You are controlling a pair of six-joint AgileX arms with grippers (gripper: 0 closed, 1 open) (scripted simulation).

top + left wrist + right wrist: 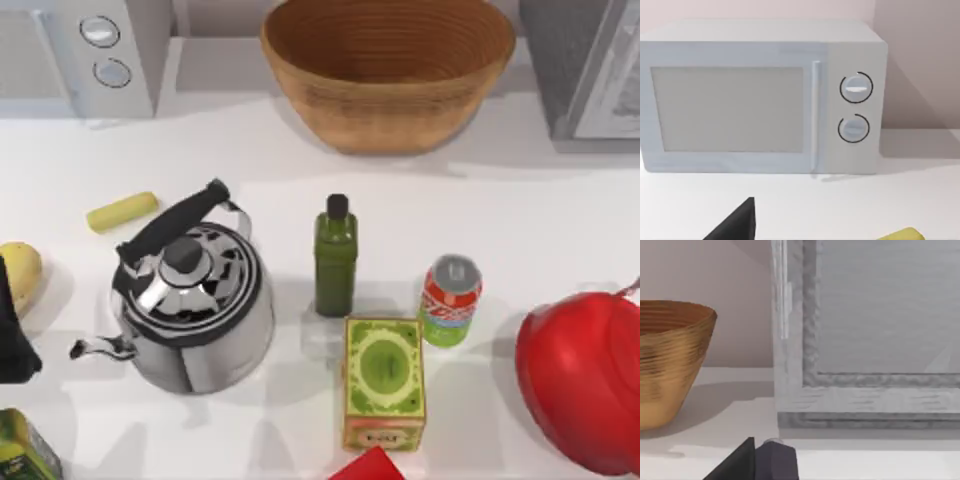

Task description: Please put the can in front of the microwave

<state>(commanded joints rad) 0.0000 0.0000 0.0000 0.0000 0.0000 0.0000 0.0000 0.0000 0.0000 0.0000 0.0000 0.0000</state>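
The can (450, 300), red above and green below with a silver top, stands upright right of the table's middle, beside a green-and-gold tin (384, 383). The light grey-white microwave (100, 55) with two round dials sits at the back left; the left wrist view faces its door and dials (765, 100). A black part of my left gripper (735, 227) shows low in that view, and the left arm (12, 335) sits at the table's left edge, far from the can. A black part of my right gripper (735, 465) shows in the right wrist view, facing a darker grey appliance (865, 340).
A steel kettle (190, 310) stands left of the middle, a dark green bottle (335, 255) at the middle, a woven basket (388, 65) at the back. A red bowl (585, 380) lies right. A yellow stick (122, 211) and a potato (18, 272) lie before the microwave.
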